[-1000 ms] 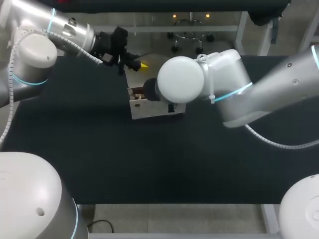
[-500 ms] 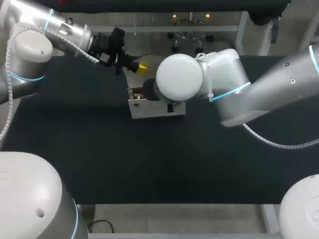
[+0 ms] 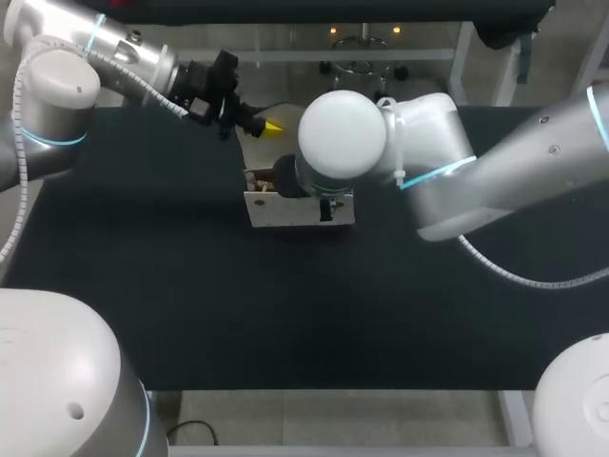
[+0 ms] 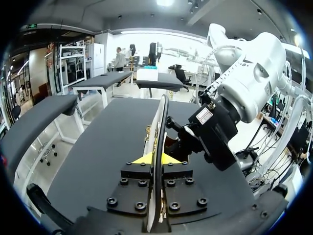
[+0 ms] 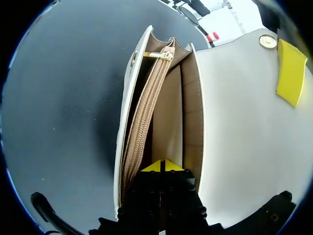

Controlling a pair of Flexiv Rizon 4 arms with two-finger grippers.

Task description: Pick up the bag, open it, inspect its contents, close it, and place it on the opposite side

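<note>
A cream leather bag (image 3: pixel 285 210) with a fold-over flap (image 5: pixel 234 122) stands upright near the middle of the black worktop (image 3: pixel 190 286), toward its far edge, with its mouth open. The left end effector (image 4: pixel 157 157) is clamped narrowly on the raised flap's edge, one yellow tip beside the round brass snap (image 5: pixel 266 41). The right end effector (image 5: pixel 164 166) points down into the bag with its fingers pressed together, tips beside the tan zipped middle pocket (image 5: pixel 142 112). I cannot tell whether they pinch an inner wall.
</note>
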